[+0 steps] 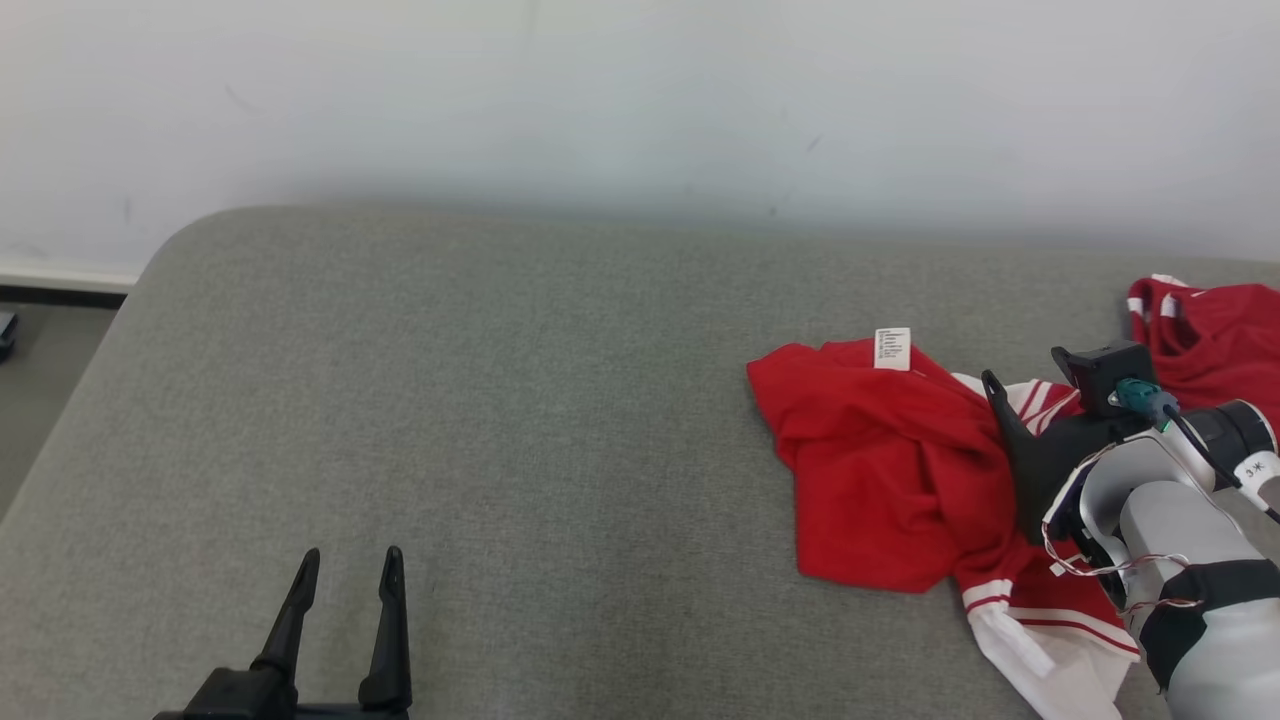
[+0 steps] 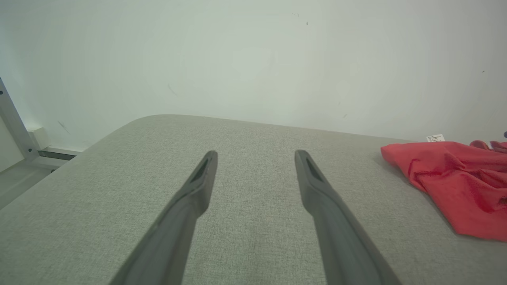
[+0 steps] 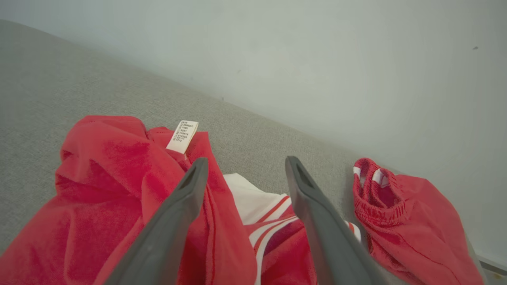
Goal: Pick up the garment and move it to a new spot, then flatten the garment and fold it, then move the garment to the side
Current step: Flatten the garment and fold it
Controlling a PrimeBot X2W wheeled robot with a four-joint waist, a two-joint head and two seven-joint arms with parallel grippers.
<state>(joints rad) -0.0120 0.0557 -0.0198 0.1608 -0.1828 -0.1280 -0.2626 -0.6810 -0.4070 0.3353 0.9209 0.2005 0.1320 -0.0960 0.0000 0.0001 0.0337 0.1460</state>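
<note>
- The red garment with white stripes lies crumpled at the right of the grey padded surface, its white label on the far edge.
- The right end effector is over it, released, fingers spread, holding nothing.
- The left end effector is at near left, released, over bare fabric.
- A second red piece lies far right.

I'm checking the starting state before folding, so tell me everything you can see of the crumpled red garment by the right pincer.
The crumpled red garment looks like soft knit, with white panels and red-and-white striped trim at its near right. A white care label stands at its far edge. It lies bunched on the grey fabric surface, right of the middle. The open right pincer hangs over it; contact cannot be told.
</note>
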